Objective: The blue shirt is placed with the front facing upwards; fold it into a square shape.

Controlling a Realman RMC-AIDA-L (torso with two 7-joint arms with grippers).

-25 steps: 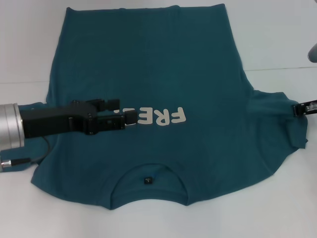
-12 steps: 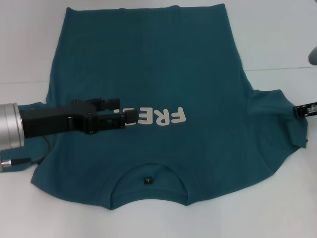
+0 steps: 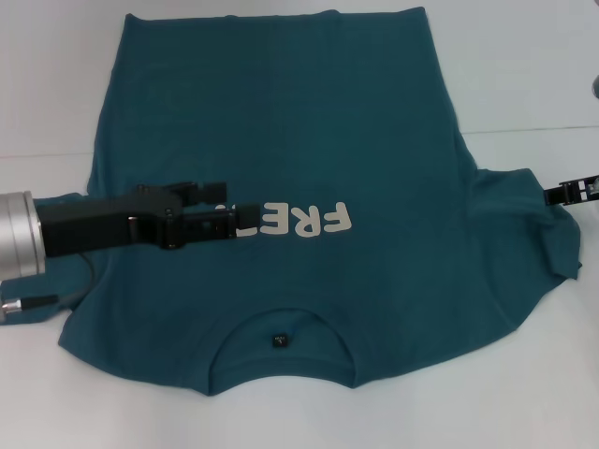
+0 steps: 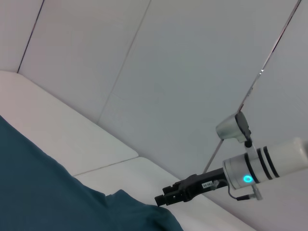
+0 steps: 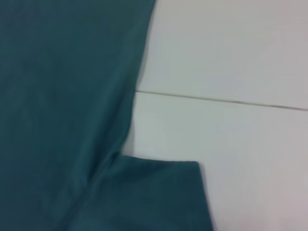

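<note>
Fingers of our left gripper (image 3: 245, 223) hover parted over the shirt (image 3: 309, 140); right gripper (image 3: 552, 195), fingers partly open, at the right sleeve.

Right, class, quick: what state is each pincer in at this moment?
Left pincer: over the blue shirt by the white lettering; open.
Right pincer: at the shirt's sleeve edge; partly open.
</note>
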